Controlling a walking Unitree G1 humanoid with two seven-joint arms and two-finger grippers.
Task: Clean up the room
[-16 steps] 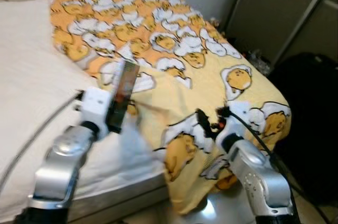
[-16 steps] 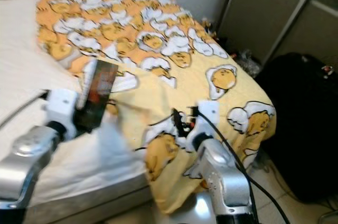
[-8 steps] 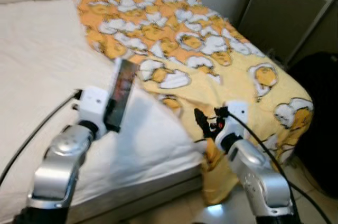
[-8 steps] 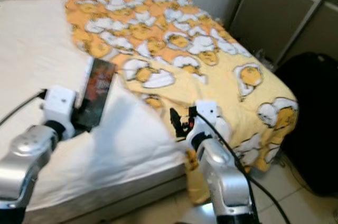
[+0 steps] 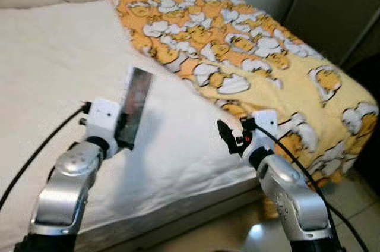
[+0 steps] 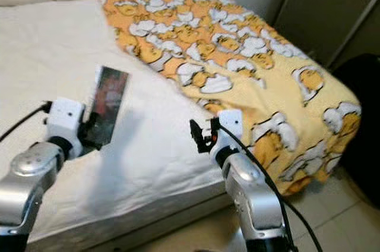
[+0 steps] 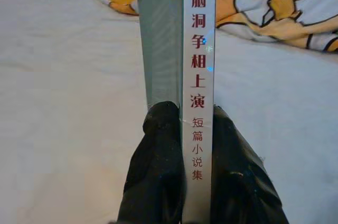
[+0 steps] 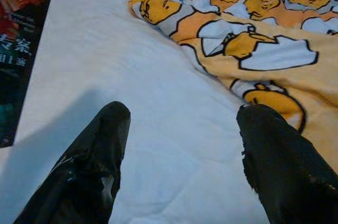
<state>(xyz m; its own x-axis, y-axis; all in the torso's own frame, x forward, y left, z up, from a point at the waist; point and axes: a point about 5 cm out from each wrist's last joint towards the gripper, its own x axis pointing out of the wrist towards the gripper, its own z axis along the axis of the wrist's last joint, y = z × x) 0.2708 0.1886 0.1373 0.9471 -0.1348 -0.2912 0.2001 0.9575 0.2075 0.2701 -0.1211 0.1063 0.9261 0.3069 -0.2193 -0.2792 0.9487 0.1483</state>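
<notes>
Left end effector [image 7: 182, 129] carries a book [image 5: 133, 107] upright over the white bed [image 5: 47, 62], fingers clamped on its lower edge.
Slim, stiff and light, glossy cover may slip; gripping nearer mid-spine looks safer. Right end effector [image 8: 179, 145] gapes wide, empty, near the yellow blanket [image 5: 267, 50].

book spine [image 7: 198, 76]: white, red Chinese characters running down it, reading 脑洞争相上演, then smaller 短篇小说集; top cut off by the frame
book cover [image 8: 18, 49]: dark, pale characters near the edge, too partial to read
</notes>
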